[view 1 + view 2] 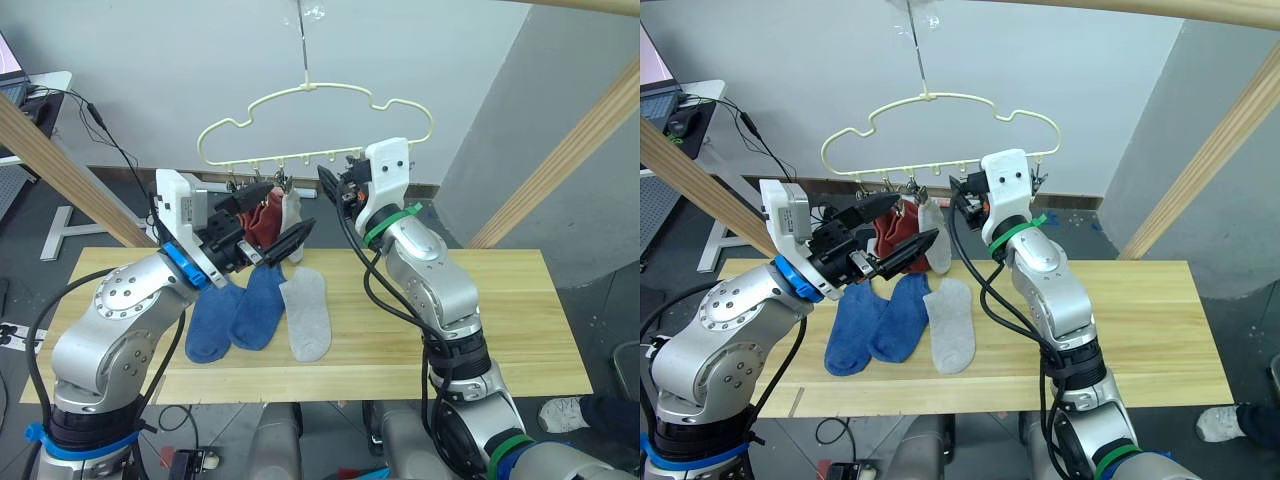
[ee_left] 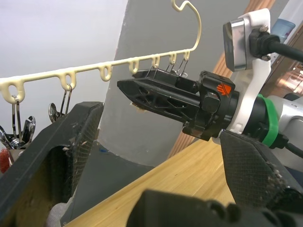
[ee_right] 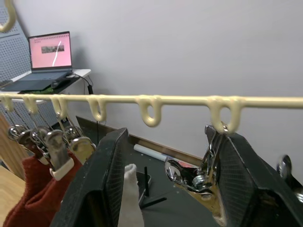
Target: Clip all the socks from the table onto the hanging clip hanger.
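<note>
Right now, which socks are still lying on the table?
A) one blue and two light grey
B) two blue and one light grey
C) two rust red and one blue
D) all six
B: two blue socks and one light grey sock lie side by side on the table, while the rust red socks and the other grey sock already hang from the clip hanger.

Lighting: bright, even, diffuse; soft shadows under socks (image 1: 262, 305) on desk (image 1: 480, 320). Wrist views: near fingers blurred, laptop screen (image 3: 50, 50) glaring.
</note>
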{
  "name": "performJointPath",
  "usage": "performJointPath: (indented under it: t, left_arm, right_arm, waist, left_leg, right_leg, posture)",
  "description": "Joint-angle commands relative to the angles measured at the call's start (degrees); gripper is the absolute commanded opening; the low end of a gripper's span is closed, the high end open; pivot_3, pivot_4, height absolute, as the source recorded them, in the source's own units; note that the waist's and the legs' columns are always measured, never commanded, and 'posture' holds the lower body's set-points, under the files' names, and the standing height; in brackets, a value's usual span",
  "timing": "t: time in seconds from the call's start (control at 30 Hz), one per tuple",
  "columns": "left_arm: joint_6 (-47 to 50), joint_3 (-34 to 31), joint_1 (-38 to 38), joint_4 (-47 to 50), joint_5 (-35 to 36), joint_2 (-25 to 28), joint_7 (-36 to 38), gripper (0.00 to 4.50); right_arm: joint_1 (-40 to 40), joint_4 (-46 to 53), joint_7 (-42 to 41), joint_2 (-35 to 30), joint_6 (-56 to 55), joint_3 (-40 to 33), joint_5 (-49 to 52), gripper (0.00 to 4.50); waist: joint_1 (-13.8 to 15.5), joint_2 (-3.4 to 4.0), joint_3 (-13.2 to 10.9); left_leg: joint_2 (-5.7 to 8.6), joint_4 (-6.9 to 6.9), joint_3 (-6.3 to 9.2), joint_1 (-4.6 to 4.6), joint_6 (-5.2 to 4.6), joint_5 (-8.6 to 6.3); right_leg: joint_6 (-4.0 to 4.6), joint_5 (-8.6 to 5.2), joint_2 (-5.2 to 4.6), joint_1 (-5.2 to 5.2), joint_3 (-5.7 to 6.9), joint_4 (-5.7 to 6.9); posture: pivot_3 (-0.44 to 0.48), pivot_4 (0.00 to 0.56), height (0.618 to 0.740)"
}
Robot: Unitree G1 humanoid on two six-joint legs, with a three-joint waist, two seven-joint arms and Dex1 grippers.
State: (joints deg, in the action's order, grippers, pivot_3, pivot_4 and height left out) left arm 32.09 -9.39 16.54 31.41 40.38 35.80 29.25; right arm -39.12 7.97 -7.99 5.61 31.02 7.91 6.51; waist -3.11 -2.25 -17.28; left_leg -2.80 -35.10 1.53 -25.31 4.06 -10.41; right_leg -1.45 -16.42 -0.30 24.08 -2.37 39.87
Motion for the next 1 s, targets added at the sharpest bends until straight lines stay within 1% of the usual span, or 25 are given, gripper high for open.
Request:
performJointPath:
  t: [0.03,0.33,0.43,0.57,0.67,0.73,0.83,0.9,1.0]
  left_arm:
    - [-0.81,-1.62,0.49,2.66,0.43,-0.38,-0.49,4.50]
    - [-0.69,-1.42,0.38,2.79,0.59,-0.52,-0.85,4.50]
    - [-0.51,-1.23,0.64,2.83,0.78,-0.68,-1.14,4.50]
    - [-0.43,-0.98,0.85,2.74,0.64,-0.91,-1.13,4.50]
    - [-0.48,-0.53,0.59,2.71,0.07,-1.05,-1.21,4.50]
    - [-0.19,0.29,-0.10,2.75,-0.60,-0.84,-0.96,4.50]
    - [0.93,3.51,-2.28,2.49,-3.14,0.74,0.50,4.50]
    - [1.35,6.82,-3.67,1.04,-6.53,1.98,1.09,4.50]
    - [1.37,13.64,-4.98,-5.13,-13.47,2.05,0.74,4.50]
  right_arm:
    - [-1.26,0.53,-0.54,0.75,-1.69,-0.46,1.07,2.71]
    - [-1.53,-0.52,0.01,0.55,-2.03,-0.87,0.98,2.71]
    - [-1.59,-0.64,0.14,0.71,-2.25,-1.23,1.29,2.09]
    - [-1.67,-0.91,0.31,0.76,-2.19,-1.90,1.50,0.72]
    - [-1.53,-1.02,0.19,0.71,-2.30,-2.32,1.64,0.02]
    - [-1.48,-1.04,-0.09,0.35,-2.32,-2.69,1.89,0.02]
    - [-1.40,-0.83,-1.61,-0.95,-1.49,-3.32,2.96,0.02]
    - [-1.42,-0.82,-3.34,-2.25,-0.54,-3.54,3.74,0.02]
    - [-1.11,-0.62,-6.28,-4.48,1.32,-3.62,5.17,0.02]
  waist:
    - [0.02,0.00,0.00]
    - [0.04,0.00,0.00]
    - [0.04,0.00,0.00]
    - [0.05,0.00,0.00]
    - [0.04,0.00,0.00]
    - [0.03,0.00,0.00]
    - [0.02,0.00,0.00]
    - [0.01,0.01,0.00]
    - [0.01,0.01,0.00]
  left_leg:
    - [0.00,0.00,0.00,0.00,0.00,0.00]
    - [0.00,0.00,0.00,0.00,0.00,0.00]
    - [0.00,0.00,0.00,0.00,0.00,0.00]
    - [0.00,0.00,0.00,0.00,0.00,0.00]
    - [0.00,0.00,0.00,0.00,0.00,0.00]
    - [0.00,0.00,0.00,0.00,0.00,0.00]
    - [0.00,0.00,-0.01,0.00,0.00,0.00]
    - [0.01,0.00,-0.02,0.01,0.00,0.00]
    - [0.01,0.00,-0.03,0.04,-0.01,0.00]
  right_leg:
    - [0.00,0.00,0.00,0.00,0.00,0.00]
    - [0.00,0.00,0.00,0.00,0.00,0.00]
    - [0.00,0.00,0.00,0.00,0.00,0.01]
    - [0.00,0.00,0.00,0.00,0.00,0.00]
    - [0.00,0.00,0.00,0.00,0.00,0.01]
    - [0.00,0.00,0.00,0.00,0.00,0.01]
    - [0.00,0.00,0.00,0.00,0.00,0.01]
    - [0.00,0.00,0.00,0.00,-0.03,0.00]
    - [0.00,0.00,0.00,0.00,-0.03,0.02]
  posture:
    - [-0.013,0.290,0.740]
    - [-0.014,0.290,0.740]
    - [-0.016,0.289,0.740]
    - [-0.019,0.289,0.740]
    - [-0.019,0.289,0.740]
    - [-0.021,0.289,0.740]
    - [-0.022,0.290,0.740]
    - [-0.030,0.292,0.740]
    - [-0.038,0.293,0.740]
